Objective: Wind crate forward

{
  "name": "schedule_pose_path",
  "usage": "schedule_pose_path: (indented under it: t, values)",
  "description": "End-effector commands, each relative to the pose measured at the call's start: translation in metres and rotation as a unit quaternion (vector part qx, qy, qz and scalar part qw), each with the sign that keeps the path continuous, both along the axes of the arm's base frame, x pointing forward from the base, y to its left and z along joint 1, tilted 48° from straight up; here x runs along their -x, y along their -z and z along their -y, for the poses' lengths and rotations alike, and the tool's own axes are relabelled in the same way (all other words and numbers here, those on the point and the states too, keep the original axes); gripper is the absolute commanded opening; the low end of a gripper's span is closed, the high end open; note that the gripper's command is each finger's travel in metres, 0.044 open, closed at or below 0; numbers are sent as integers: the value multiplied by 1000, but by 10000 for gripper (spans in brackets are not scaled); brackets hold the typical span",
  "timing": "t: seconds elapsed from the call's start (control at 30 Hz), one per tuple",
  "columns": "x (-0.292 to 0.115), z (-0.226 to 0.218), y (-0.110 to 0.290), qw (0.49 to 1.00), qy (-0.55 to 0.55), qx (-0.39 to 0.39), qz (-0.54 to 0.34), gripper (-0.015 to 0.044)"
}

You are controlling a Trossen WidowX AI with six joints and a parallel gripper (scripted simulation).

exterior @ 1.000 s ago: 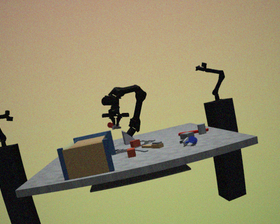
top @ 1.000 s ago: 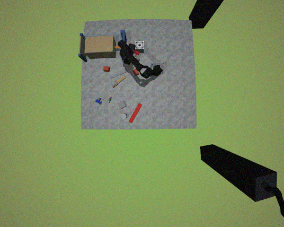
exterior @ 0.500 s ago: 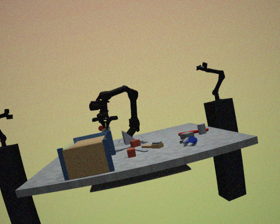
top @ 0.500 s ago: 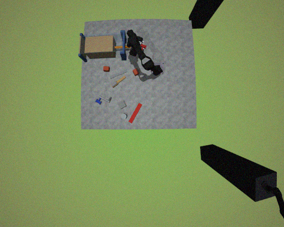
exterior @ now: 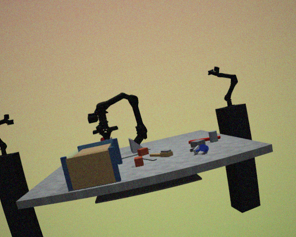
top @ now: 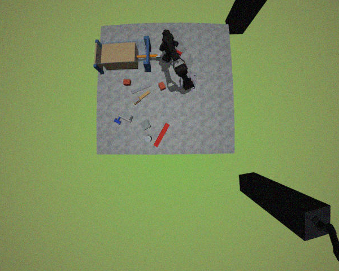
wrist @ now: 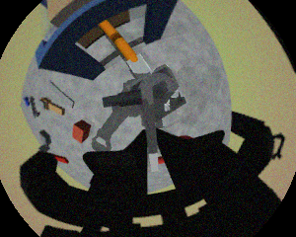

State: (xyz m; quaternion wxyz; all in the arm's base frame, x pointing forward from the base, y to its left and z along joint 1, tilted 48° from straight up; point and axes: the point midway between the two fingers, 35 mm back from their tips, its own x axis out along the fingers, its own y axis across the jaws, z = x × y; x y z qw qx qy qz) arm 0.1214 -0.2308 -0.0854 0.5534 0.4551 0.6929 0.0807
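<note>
The tan crate (top: 117, 55) (exterior: 91, 168) sits flat in the low cubby. A gap shows between its front and the blue steel frame (top: 147, 58) (exterior: 115, 153) (wrist: 103, 20). An orange strap (top: 146, 55) (wrist: 118, 39) runs from the crate through the frame to the grey winch (wrist: 167, 86). In the overhead view my arm hides the winch. My gripper (top: 170, 53) (exterior: 104, 134) (wrist: 150, 148) hangs just above the winch, shut on the winch handle (wrist: 148, 109). The handle's red knob (top: 179, 52) (exterior: 102, 138) shows beside the fingers.
On the bench (top: 207, 116) (exterior: 232, 150) lie two red cubes (top: 126, 82) (top: 162, 85), a grey rod (top: 140, 88), a wooden-handled tool (top: 142, 97), a blue-handled tool (top: 118, 119), a grey plate (top: 145, 125), a grey cylinder (top: 147, 138) and a red bar (top: 161, 134). A grey wedge (exterior: 133, 145) stands by the arm's base.
</note>
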Motion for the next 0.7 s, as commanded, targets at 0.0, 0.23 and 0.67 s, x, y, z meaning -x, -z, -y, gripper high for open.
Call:
schedule_pose_path:
  t: [0.0,0.23,0.67]
  values:
    - [-3,1,-2,1000,-7,15,-5,0]
    - [-3,1,-2,997,-29,68,-28,0]
    - [-3,1,-2,983,-66,157,-66,0]
